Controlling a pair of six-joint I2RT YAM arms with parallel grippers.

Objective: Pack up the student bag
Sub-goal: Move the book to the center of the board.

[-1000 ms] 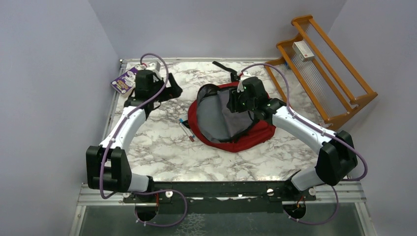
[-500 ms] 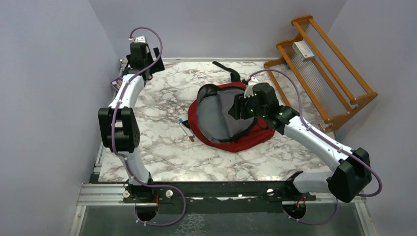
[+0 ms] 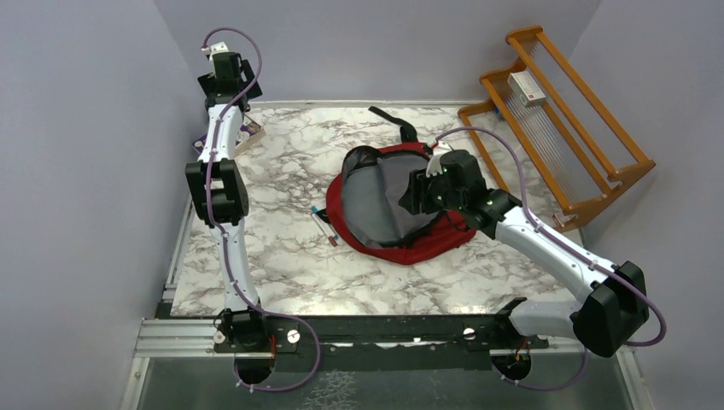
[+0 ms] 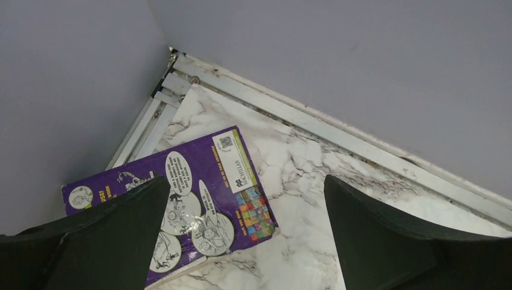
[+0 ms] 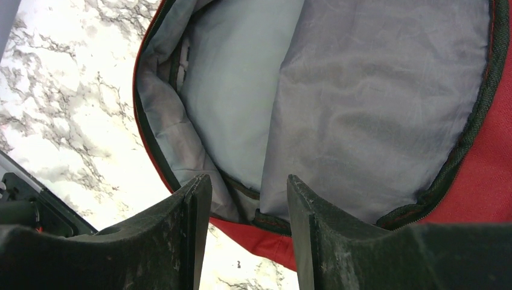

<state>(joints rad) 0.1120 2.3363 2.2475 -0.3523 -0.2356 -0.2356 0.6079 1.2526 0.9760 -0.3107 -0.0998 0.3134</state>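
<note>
The student bag point(image 3: 427, 243), red with grey lining point(image 5: 374, 90), lies unzipped and gaping mid-table. My right gripper point(image 3: 417, 190) hovers over its opening. In the right wrist view that gripper point(image 5: 249, 223) is open, with the bag's near zip rim point(image 5: 272, 220) and bare marble showing through the gap. My left gripper point(image 3: 227, 75) is raised high at the far left corner. It point(image 4: 247, 241) stands wide open above a purple book point(image 4: 187, 193) that lies flat on the marble, touching nothing.
The purple book point(image 3: 249, 132) lies by the left wall. Two pens point(image 3: 324, 227) rest left of the bag. A black strap point(image 3: 391, 120) trails behind it. A wooden rack point(image 3: 563, 120) with a small white box point(image 3: 527, 88) leans at the back right.
My left arm has swung back and left to the far left corner. The right gripper shifted slightly toward the front over the bag and its jaws widened a little.
</note>
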